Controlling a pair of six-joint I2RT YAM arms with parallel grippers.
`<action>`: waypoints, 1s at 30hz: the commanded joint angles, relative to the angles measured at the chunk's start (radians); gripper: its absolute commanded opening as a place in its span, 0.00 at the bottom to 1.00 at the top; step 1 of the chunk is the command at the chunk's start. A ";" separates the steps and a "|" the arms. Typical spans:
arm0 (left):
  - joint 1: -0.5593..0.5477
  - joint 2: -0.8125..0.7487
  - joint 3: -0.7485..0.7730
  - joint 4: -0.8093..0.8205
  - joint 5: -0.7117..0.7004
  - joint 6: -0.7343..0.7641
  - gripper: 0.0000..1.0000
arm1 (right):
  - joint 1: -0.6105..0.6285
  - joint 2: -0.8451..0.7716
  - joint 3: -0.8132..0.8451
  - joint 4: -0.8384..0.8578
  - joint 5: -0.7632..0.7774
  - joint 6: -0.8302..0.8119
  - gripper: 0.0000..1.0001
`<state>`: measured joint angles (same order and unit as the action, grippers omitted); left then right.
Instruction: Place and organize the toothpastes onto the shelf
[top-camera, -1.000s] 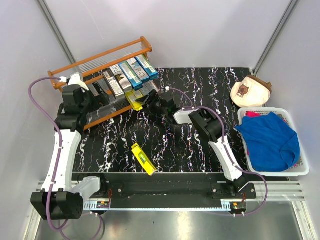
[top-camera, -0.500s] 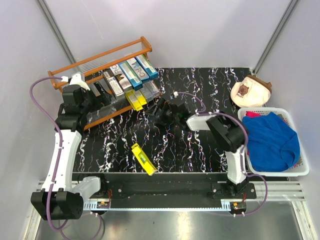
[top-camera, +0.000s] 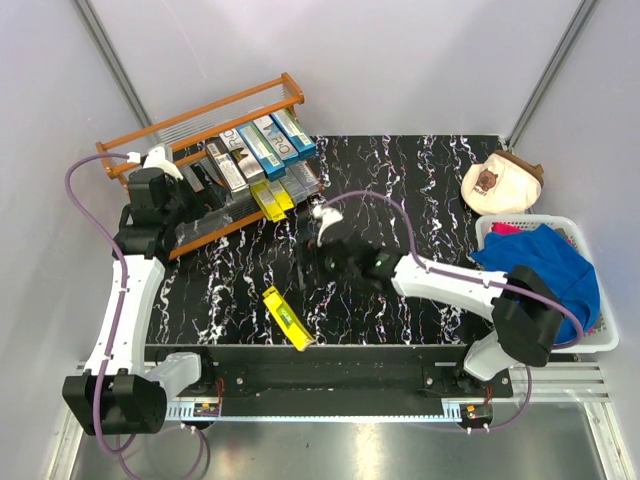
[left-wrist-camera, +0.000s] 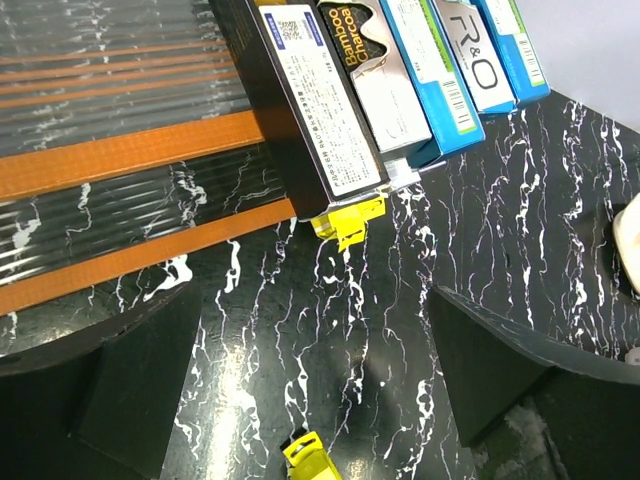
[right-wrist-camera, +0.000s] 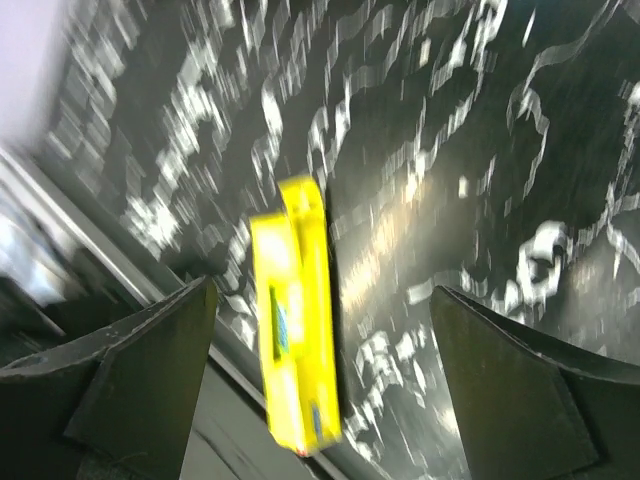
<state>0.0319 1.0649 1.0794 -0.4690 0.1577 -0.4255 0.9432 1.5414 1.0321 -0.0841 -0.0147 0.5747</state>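
Note:
The shelf (top-camera: 200, 108) stands at the far left, with black, silver and blue toothpastes (top-camera: 258, 150) lying side by side on its upper tier and yellow ones (top-camera: 272, 198) on the tier below. One loose yellow toothpaste (top-camera: 286, 318) lies on the black marble table near the front edge. My right gripper (top-camera: 305, 262) is open and empty just behind that carton, which shows blurred between its fingers in the right wrist view (right-wrist-camera: 295, 320). My left gripper (top-camera: 205, 195) is open and empty at the shelf's front. The left wrist view shows the shelf rail (left-wrist-camera: 150, 150) and the black carton (left-wrist-camera: 300, 100).
A white basket (top-camera: 560, 346) holding a blue cloth stands at the right edge. A beige cap-like object (top-camera: 502, 183) lies behind it. The metal rail with the arm bases runs along the table's front edge.
My right arm has swung back from the shelf's lower tier, toward the front, and now hovers near the loose yellow carton. The left arm has barely moved.

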 joint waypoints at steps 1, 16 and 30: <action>-0.001 0.010 -0.018 0.052 0.034 -0.024 0.99 | 0.124 -0.017 0.019 -0.203 0.185 -0.170 0.96; 0.000 0.010 -0.029 0.047 0.031 -0.025 0.99 | 0.405 0.203 0.187 -0.313 0.167 -0.282 0.82; 0.000 -0.005 -0.021 0.030 0.017 -0.018 0.99 | 0.440 0.465 0.341 -0.511 0.269 -0.300 0.57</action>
<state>0.0319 1.0767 1.0531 -0.4702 0.1726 -0.4492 1.3708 1.9728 1.3334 -0.5163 0.1955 0.2840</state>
